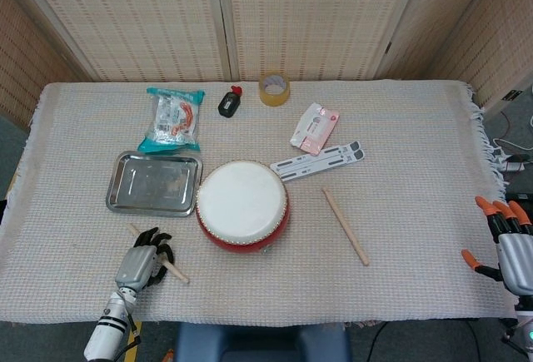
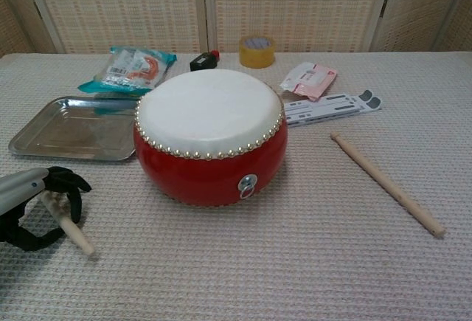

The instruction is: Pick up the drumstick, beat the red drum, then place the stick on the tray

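Presently on the cloth-covered table [image 1: 416, 171]:

Left hand [image 1: 143, 263]: near front-left edge, dark fingers [image 2: 68, 182] curled around a short drumstick [image 2: 70, 226]. Stick runs diagonally through the grasp, one end towards the tray, the other towards the front; whether it is clear of the cloth cannot be told. Grip sits roughly mid-shaft, likely leaving the free end long enough to reach the drumhead.

Right hand [image 1: 510, 250]: at far right table edge, orange-tipped fingers spread, holding nothing; parked well apart from the work.

Red drum [image 2: 210, 136]: centre, white skin up, just right of the left hand, so within a short swing.

Metal tray [image 1: 121, 195]: bare, touching or just beside the drum's left side, behind the left hand; a convenient drop-off.

Second drumstick [image 1: 345, 225]: lying loose right of the drum, untouched.

Back row, unrelated: snack packet [image 1: 171, 118], tape roll [image 1: 274, 89], wipes pack [image 1: 315, 126].
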`<state>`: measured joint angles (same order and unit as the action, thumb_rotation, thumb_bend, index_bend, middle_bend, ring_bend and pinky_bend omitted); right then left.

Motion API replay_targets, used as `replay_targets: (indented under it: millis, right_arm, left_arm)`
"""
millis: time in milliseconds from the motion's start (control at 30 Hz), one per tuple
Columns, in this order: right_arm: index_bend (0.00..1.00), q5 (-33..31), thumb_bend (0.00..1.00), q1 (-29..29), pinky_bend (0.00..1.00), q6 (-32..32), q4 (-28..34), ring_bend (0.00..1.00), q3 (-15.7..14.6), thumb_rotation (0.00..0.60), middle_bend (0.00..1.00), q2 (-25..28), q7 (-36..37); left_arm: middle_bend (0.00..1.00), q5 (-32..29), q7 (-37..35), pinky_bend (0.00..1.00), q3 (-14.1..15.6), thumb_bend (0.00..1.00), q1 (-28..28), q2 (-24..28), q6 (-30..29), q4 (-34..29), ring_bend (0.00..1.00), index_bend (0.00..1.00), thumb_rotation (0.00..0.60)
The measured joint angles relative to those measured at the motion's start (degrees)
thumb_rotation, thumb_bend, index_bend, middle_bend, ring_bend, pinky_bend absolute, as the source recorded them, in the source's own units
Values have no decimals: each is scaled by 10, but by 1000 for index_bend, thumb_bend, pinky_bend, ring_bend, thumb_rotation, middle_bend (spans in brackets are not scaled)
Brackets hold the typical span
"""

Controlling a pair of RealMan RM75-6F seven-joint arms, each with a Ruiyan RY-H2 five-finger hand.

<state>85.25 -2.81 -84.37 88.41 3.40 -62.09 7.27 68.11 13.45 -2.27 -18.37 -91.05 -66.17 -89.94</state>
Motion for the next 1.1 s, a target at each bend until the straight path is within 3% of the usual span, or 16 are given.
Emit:
replay_targets:
  millis: [467,767,900,1100]
  right_arm:
    - [83,6,224,0,11,-2,4,22,-2,600,138,4,-1]
    - [83,6,224,1,11,-3,13,22,-3,600,138,6,-9]
    - [83,6,224,3,11,-4,15,22,-4,600,138,5,-12]
    - [83,7,224,4,11,-6,19,22,-5,600,138,5,-17]
  left_arm:
    - [233,-26,-264,54,-57,382,22,69,34,-96,31,536,578]
    - [235,-11,-612,60,-102,383,36,166,156,-140,36,536,571]
    - [235,27,-778,61,-117,382,39,203,213,-138,39,533,572]
    - [235,99,-989,62,-126,382,40,227,253,-116,42,528,568]
